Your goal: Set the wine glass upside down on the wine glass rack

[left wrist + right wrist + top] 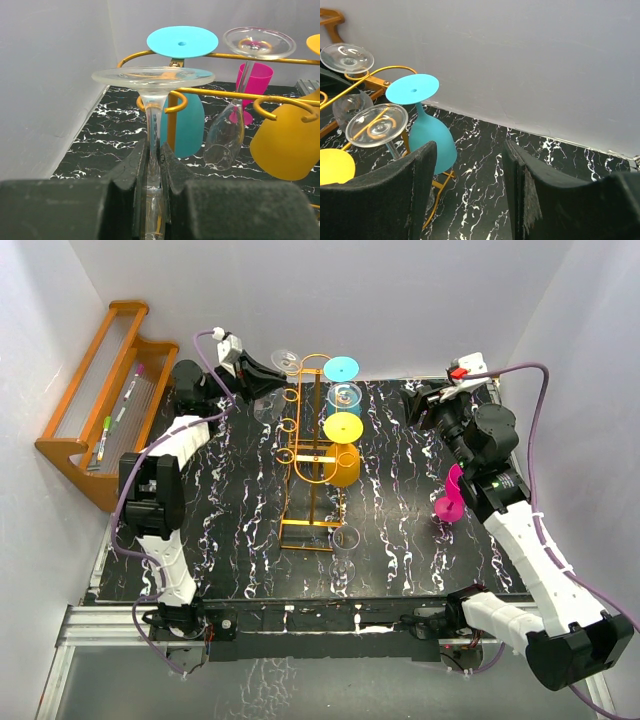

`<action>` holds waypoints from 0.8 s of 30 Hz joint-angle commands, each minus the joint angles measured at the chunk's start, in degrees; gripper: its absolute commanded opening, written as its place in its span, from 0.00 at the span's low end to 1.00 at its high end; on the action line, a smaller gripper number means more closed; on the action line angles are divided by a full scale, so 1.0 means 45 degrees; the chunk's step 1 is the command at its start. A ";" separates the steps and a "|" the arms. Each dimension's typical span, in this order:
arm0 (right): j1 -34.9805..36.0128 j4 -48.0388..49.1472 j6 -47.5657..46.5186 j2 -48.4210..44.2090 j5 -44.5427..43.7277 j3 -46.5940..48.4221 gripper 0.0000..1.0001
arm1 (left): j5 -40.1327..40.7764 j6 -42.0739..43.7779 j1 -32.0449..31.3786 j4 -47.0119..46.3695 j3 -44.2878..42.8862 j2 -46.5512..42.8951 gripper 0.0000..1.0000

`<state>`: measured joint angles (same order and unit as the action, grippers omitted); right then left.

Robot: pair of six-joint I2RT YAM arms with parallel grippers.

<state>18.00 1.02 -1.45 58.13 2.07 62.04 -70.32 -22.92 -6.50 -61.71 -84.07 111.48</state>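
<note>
- On the black marbled tabletop (240, 520) stands the wine glass rack (171, 122), with three glasses hanging bowl-down from its rails: a teal glass (182, 42), a clear glass (225, 140) and a yellow glass (343, 465).
- A wooden shelf (80, 455) at the left wall holds a few pens (120, 410).
- A magenta glass (450, 498) sits on the tabletop beside the right arm, and another clear glass (345, 550) sits by the rack's near end.
- The left arm reaches to the far edge with its wrist turned toward the rack. The left gripper (152, 150) has its jaws pinching the stem of the wine glass (152, 77), which is foot-up just beside the rack's far left end. Whether it touches the wire cannot be told.
- The right arm stretches to the far right corner. The right gripper (470, 170) has its jaws spread, with nothing between them.
</note>
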 commanded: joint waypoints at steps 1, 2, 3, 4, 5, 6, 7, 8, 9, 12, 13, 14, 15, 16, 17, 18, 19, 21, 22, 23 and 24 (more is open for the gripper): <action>-0.0166 0.0394 -0.0146 -0.0030 0.0273 -0.0015 0.57 | -0.0118 0.0258 -0.0076 -0.0712 -0.0846 -0.0133 0.00; -0.0203 0.0399 -0.0146 -0.0003 0.0328 -0.0017 0.57 | -0.0091 0.0267 -0.0078 -0.0687 -0.0921 -0.0070 0.00; -0.0210 0.0399 -0.0136 0.0010 0.0357 -0.0017 0.57 | -0.0068 0.0295 -0.0075 -0.0652 -0.1011 -0.0007 0.00; -0.0242 0.0399 -0.0145 0.0041 0.0390 -0.0032 0.57 | -0.0082 0.0306 -0.0080 -0.0613 -0.1106 0.0068 0.00; -0.0246 0.0399 -0.0146 0.0048 0.0416 -0.0036 0.57 | -0.0076 0.0334 -0.0088 -0.0570 -0.1193 0.0131 0.00; -0.0264 0.0414 -0.0135 0.0051 0.0410 -0.0051 0.57 | -0.0107 0.0327 -0.0087 -0.0564 -0.1258 0.0207 0.00; -0.0281 0.0418 -0.0132 0.0063 0.0445 -0.0056 0.57 | -0.0136 0.0342 -0.0111 -0.0563 -0.1310 0.0239 0.00; -0.0303 0.0414 -0.0117 0.0060 0.0462 -0.0066 0.57 | -0.0151 0.0373 -0.0158 -0.0546 -0.1316 0.0262 0.00; -0.0330 0.0418 -0.0123 0.0067 0.0492 -0.0084 0.57 | -0.0173 0.0399 -0.0198 -0.0544 -0.1276 0.0272 0.00; -0.0394 0.0419 -0.0116 0.0068 0.0582 -0.0148 0.57 | -0.0159 0.0447 -0.0369 -0.0594 -0.1048 0.0203 0.00; -0.0419 0.0419 -0.0091 0.0063 0.0592 -0.0163 0.57 | -0.0159 0.0503 -0.0439 -0.0611 -0.0927 0.0141 0.00; -0.0408 0.0436 -0.0071 0.0041 0.0627 -0.0172 0.57 | -0.0140 0.0593 -0.0485 -0.0584 -0.0819 0.0094 0.00; -0.0421 0.0438 -0.0046 0.0050 0.0692 -0.0156 0.57 | -0.0122 0.0644 -0.0544 -0.0548 -0.0752 0.0058 0.00; -0.0425 0.0438 -0.0031 0.0046 0.0732 -0.0140 0.57 | -0.0133 0.0674 -0.0591 -0.0544 -0.0692 0.0056 0.00; -0.0426 0.0438 -0.0024 0.0041 0.0732 -0.0121 0.57 | -0.0131 0.0693 -0.0631 -0.0524 -0.0653 0.0055 0.00; -0.0428 0.0424 -0.0026 0.0033 0.0728 -0.0116 0.57 | -0.0121 0.0712 -0.0655 -0.0524 -0.0609 0.0051 0.00; -0.0426 0.0419 -0.0031 0.0012 0.0705 -0.0103 0.57 | -0.0098 0.0727 -0.0680 -0.0510 -0.0591 0.0038 0.00; -0.0431 0.0414 -0.0046 -0.0034 0.0692 -0.0142 0.57 | -0.0068 0.0774 -0.0729 -0.0468 -0.0576 0.0048 0.00; -0.0441 0.0408 -0.0058 -0.0055 0.0661 -0.0167 0.57 | -0.0057 0.0776 -0.0746 -0.0466 -0.0575 0.0062 0.00; -0.0430 0.0417 -0.0040 -0.0079 0.0631 -0.0214 0.57 | -0.0044 0.0776 -0.0770 -0.0451 -0.0575 0.0069 0.00; -0.0433 0.0419 -0.0030 -0.0121 0.0595 -0.0262 0.57 | -0.0010 0.0776 -0.0780 -0.0432 -0.0575 0.0065 0.00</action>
<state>16.36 0.99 -1.43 58.61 4.69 61.19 -70.43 -20.69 -9.65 -61.58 -86.52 113.19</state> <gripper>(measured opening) 0.568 0.068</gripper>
